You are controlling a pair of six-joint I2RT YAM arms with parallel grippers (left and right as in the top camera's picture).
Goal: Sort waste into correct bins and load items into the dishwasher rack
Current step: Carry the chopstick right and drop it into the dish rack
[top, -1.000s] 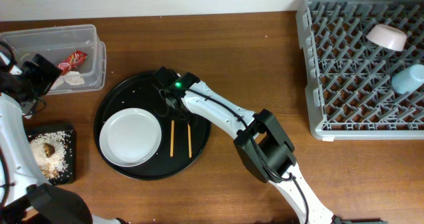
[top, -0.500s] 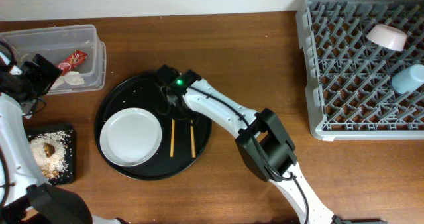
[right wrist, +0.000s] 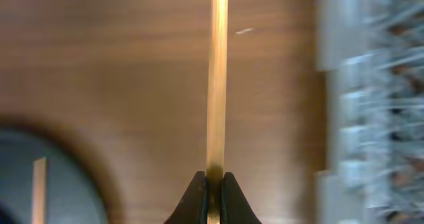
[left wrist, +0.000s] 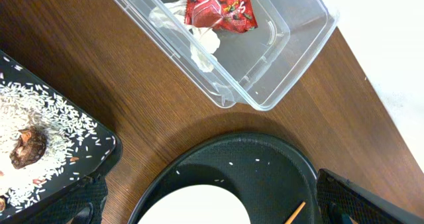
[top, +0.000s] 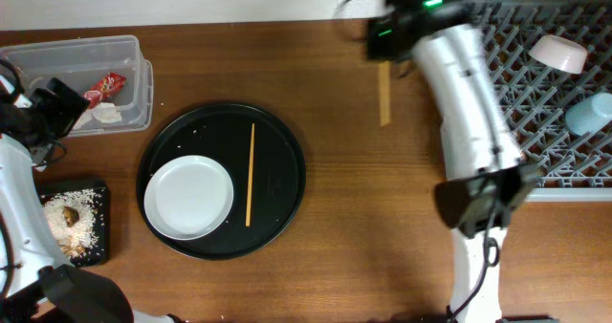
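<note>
My right gripper [right wrist: 213, 181] is shut on a wooden chopstick [right wrist: 218, 85] and holds it over bare table just left of the grey dishwasher rack [top: 497, 141]; from overhead the chopstick [top: 385, 98] looks blurred. The other chopstick [top: 251, 175] lies on the round black tray [top: 282, 170] beside the white plate [top: 188, 197]. A pale pink bowl [top: 557, 53] and a blue cup [top: 590, 113] sit in the rack. The clear tub [left wrist: 291, 71] holds the red wrapper [left wrist: 222, 12] and the tissue [left wrist: 199, 42]. Rice and a brown lump [left wrist: 28, 148] lie on the flat black tray [left wrist: 99, 151]. My left gripper [left wrist: 212, 207] is open, above the clear tub's near left corner.
A pale wall runs along the table's far edge. The rack [right wrist: 371, 85] fills the right side of the right wrist view, motion-blurred. Stray rice grains dot the round tray [left wrist: 265, 164]. My left arm [top: 19, 180] stands along the left table edge.
My right gripper closed on one chopstick, lifted it off the round tray and swung it up and right toward the rack. The left arm has not moved.
</note>
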